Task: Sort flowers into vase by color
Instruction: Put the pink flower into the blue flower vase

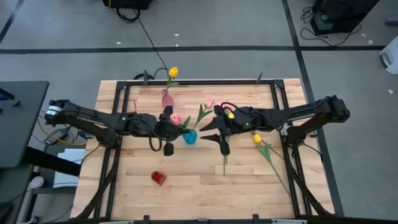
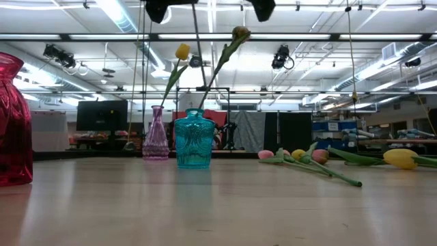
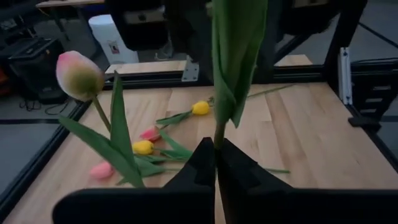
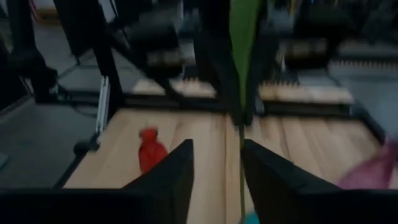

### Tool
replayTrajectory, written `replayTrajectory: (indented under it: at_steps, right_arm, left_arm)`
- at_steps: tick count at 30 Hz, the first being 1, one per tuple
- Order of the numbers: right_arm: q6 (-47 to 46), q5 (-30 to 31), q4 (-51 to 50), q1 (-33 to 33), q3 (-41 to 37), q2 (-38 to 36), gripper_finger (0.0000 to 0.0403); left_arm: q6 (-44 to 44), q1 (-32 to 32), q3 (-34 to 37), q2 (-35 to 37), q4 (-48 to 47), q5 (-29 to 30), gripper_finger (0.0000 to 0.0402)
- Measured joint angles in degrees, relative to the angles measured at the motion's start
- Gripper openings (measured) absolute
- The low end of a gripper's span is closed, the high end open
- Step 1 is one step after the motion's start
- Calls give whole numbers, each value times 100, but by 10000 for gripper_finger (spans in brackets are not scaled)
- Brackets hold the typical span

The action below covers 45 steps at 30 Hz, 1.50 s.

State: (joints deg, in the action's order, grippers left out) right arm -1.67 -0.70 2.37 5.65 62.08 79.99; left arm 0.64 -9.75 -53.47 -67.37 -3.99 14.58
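We see a tulip [image 3: 236, 56] upright, stem vertical, pinched between our left gripper [image 3: 215, 163] fingers, just over the teal vase [image 1: 189, 137]. Our right gripper [image 4: 216, 163] hangs just beside, fingers spread toward the stem, not touching it

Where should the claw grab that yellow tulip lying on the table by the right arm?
Probably on the bare green stem just below the yellow tulip head, coming straight down from above. It lies flat on the table, the stem is thin and firm, and the head looks easier to crush.
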Motion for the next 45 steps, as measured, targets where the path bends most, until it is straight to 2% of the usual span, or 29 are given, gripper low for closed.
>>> replayTrajectory:
  at_steps: [6,14,19,27,33,40,45]
  right_arm:
    - [-302,354,-736,221,-135,-266,183]
    - [-545,995,-676,520,-654,-446,183]
    - [-759,1035,-665,568,-837,-444,183]
    - [-1055,1010,-845,566,-1056,-535,183]
    - [-1466,1010,-1724,546,-1062,-675,183]
    - [-2360,1149,-3471,262,-1064,-632,183]
    - [-2792,1095,-4742,-70,-1064,-671,183]
  left_arm:
    - [276,1,7,111,-550,70,6]
    - [234,38,7,110,-616,270,5]
    - [230,152,52,105,-554,275,4]
    - [269,417,597,24,135,200,4]
    - [427,498,886,19,212,73,17]
    - [597,493,1318,19,712,27,62]
    - [600,493,1239,34,446,14,105]
